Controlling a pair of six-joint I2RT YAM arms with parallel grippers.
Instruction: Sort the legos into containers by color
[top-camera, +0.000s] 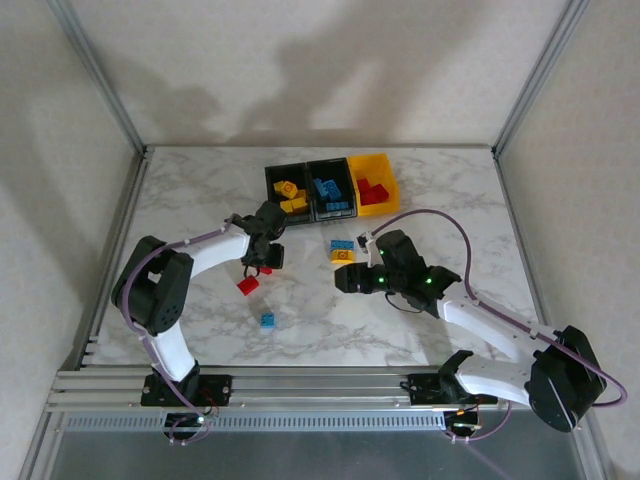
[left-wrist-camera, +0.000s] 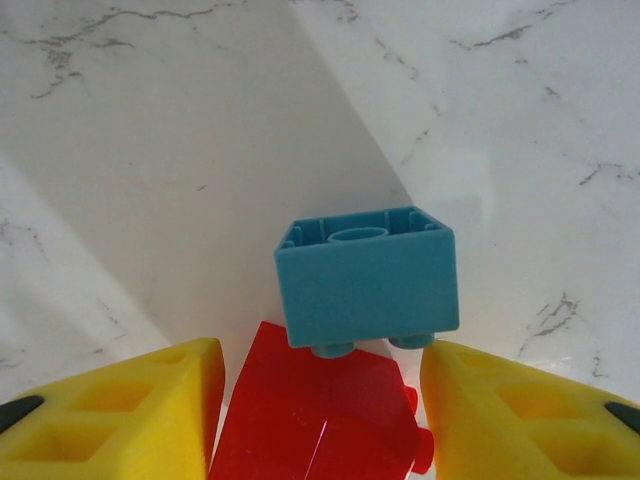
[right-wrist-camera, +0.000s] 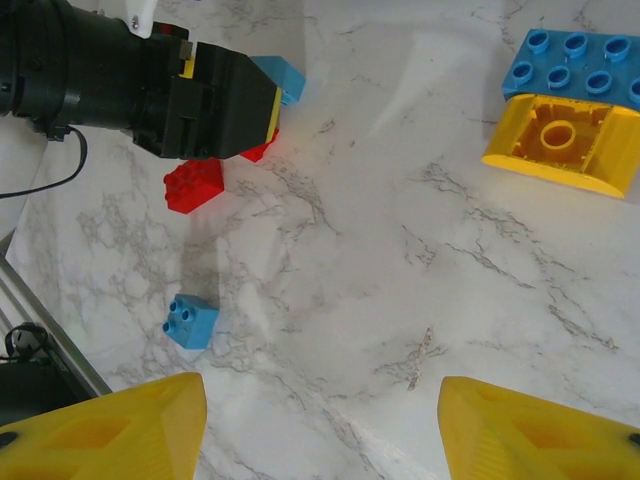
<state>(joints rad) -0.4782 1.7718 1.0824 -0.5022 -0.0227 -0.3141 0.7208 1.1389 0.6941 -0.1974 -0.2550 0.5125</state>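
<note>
Left end effector straddles a red lego and a blue lego, grip unclear; lifting both would mix colours.

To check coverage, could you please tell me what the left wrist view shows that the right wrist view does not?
Left wrist: the hollow underside of the blue lego, its studs toward a red lego. Right wrist: the left hand from outside, a small blue lego, a long blue lego beside a yellow lego. Both: that blue lego, red beside it, marble table.
</note>
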